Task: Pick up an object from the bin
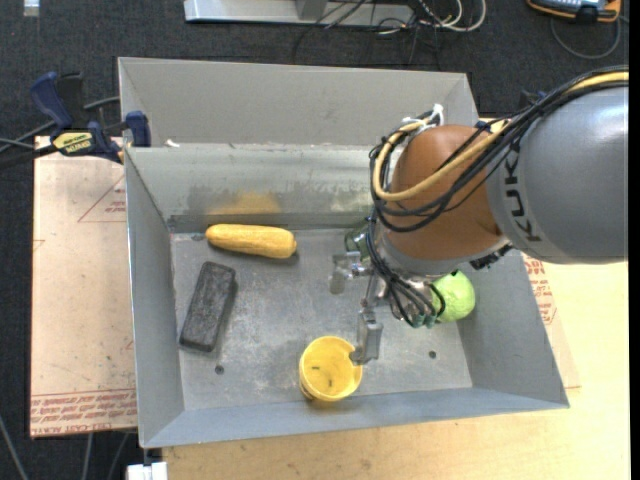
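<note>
While the arm is reaching in from the right, its gripper (357,306) is hanging low over the floor of the bin (150,298) with its jaws spread apart, gripping nothing. One finger (368,343) is touching the upper right rim of a round yellow cup (328,370) sitting near the front wall. A green ball (457,296) is lying at the right, partly under the wrist cables, while a yellow corn-like oblong (251,240) and a dark grey block (208,306) are lying well apart at the left.

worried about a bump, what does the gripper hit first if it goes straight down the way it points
Probably the right rim of the yellow cup near the bin's front wall; the gripper points down at it. Depth is unclear; it might instead reach the bin floor beside it.
</note>
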`<state>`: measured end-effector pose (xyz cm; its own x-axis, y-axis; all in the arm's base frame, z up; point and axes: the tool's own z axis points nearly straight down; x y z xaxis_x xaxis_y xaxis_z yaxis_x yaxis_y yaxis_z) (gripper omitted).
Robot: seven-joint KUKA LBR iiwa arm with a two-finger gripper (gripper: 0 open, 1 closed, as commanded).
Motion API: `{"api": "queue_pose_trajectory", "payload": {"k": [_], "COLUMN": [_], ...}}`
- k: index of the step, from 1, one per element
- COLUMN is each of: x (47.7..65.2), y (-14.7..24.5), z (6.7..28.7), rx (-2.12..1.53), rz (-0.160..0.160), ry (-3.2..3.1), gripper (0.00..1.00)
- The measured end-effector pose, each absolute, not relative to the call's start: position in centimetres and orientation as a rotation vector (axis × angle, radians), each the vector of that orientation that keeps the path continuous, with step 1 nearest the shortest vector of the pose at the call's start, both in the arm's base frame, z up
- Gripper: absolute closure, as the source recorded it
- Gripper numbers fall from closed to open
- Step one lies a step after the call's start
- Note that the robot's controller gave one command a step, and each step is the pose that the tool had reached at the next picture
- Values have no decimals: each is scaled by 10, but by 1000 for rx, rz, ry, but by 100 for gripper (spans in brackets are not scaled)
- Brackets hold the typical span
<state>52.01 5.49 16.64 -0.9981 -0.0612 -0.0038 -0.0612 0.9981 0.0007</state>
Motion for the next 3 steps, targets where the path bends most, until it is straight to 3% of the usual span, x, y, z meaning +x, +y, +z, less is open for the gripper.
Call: {"api": "queue_pose_trajectory", "payload": {"k": [1,2,3], "x": [494,495,495], "y": [51,41,41], "z": [99,70,70], "rx": [-218,-126,-126], "rz": [4,4,4], "ry": [3129,3132,3132], "gripper": [0,100,100]}}
